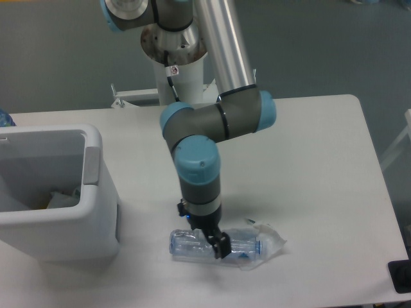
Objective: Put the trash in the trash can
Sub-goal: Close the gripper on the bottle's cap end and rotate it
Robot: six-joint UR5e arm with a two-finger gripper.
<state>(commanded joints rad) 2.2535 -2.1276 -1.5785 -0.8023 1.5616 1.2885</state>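
Plastic feel: the crushed bottle [212,246] is likely being light, thin-walled and springy — a shell that is giving under pressure and sliding easily on the smooth table [321,160].
Where to grip: across the mid-body looks best, where the dented walls are offering flat faces; the cap end to the gripper's right looks stiffer but narrower.
Bottle look: clear with a blue tint, lying on its side, ribbed and crumpled, a blue cap toward the wrapper [268,241].
Wrapper look: translucent white film, crumpled, lying just beside the bottle's cap end and seemingly touching it; probably weightless and floppy — it is likely going to need a pinch on a raised fold.
Gripper state: the gripper [217,246] is pointing straight down with its dark fingers [222,245] sitting over the bottle's middle; whether they are pressing the plastic or merely straddling it I cannot tell.
Bottle position: directly beneath the gripper, running out to both sides of it.
Trash can position: the white trash can [96,192] is standing well off to the gripper's left, open-topped, with some pale scraps inside.
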